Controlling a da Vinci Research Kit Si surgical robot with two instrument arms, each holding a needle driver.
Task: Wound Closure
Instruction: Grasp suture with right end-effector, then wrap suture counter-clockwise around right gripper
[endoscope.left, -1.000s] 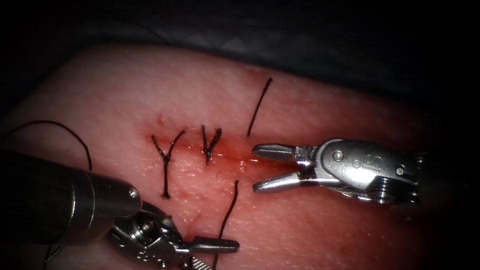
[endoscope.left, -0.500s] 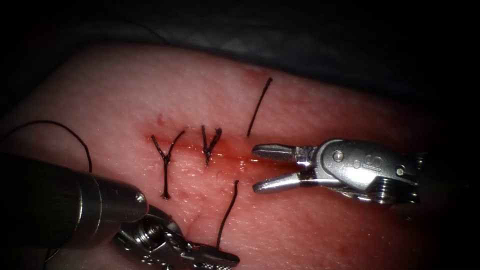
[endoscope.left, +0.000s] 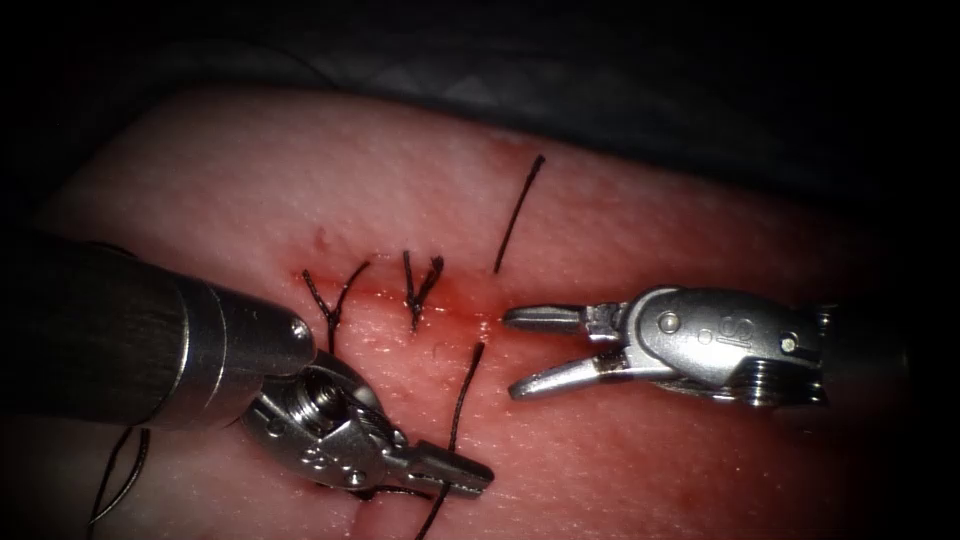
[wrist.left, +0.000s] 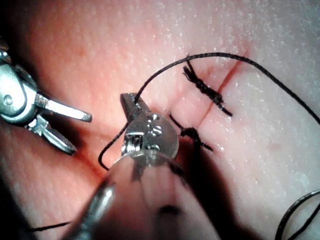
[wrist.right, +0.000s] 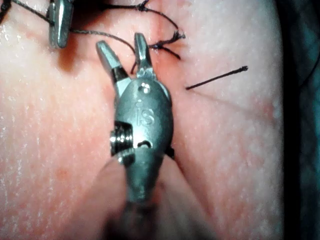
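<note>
Pinching the thread (endoscope.left: 462, 400) near the front of the tissue (endoscope.left: 640, 480), the left tool (endoscope.left: 455, 470) has its jaws pressed together on it.

From those jaws the thread climbs to the cut (endoscope.left: 470, 312) and goes into the tissue just below it; another piece comes out above the cut and ends loose. The right tool (endoscope.left: 525, 350) sits on the right end of the cut with its jaws spread wide, holding nothing. Two tied knots (endoscope.left: 420, 285) sit on the cut to the left, with red fluid (endoscope.left: 480, 318) along it. I cannot see the needle.
</note>
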